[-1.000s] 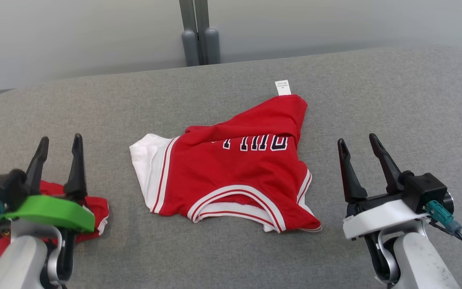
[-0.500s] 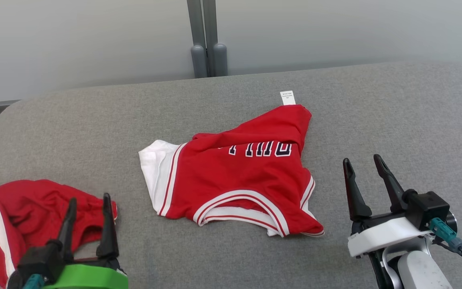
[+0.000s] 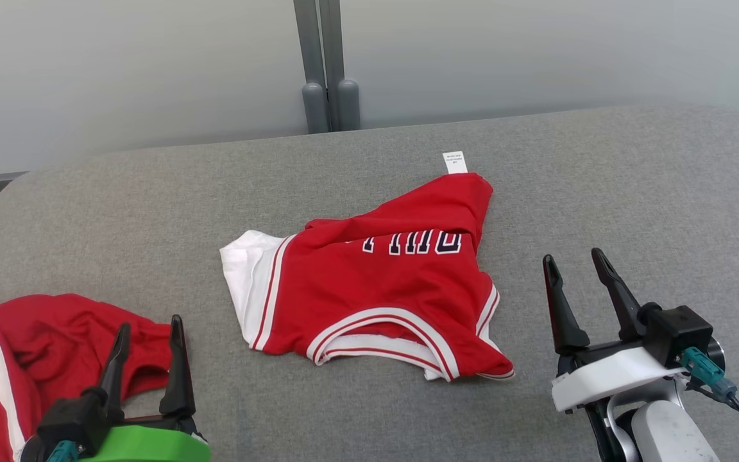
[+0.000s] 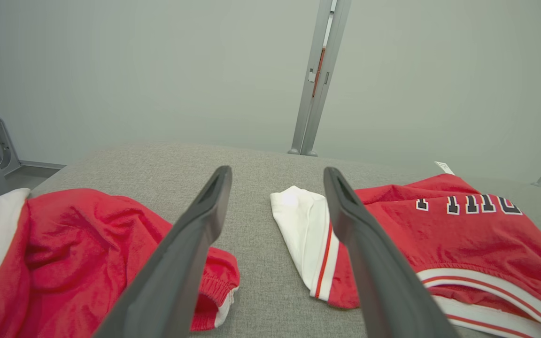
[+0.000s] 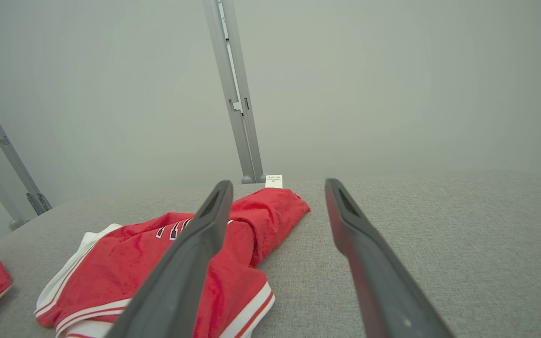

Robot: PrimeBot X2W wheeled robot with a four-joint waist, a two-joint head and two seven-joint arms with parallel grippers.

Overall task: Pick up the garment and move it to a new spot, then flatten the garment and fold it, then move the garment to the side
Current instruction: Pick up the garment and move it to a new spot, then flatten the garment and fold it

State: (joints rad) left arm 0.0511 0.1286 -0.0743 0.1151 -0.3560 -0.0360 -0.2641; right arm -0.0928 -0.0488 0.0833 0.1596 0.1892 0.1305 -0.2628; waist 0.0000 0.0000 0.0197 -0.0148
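**While both grippers stand open, the jersey lies mid-table**

As you look down from the head, your left gripper (image 3: 150, 324) sits at the near left corner of the grey padded table (image 3: 632, 192), fingers spread and holding nothing. Its tips point over the edge of a crumpled second red garment (image 3: 42, 346) with a white stripe, which lies at the table's left edge. Whether the fingers touch that cloth you cannot tell. Your right gripper (image 3: 573, 256) is toward the near right corner, likewise spread and empty, apart from any fabric. The red jersey (image 3: 382, 289) lies rumpled about the middle of the table, well apart from the second garment. Its white-and-red trimmed openings face the near and left edges. Dark lettering runs upside down across its far part, and a small white label (image 3: 454, 162) sticks out toward the far edge.
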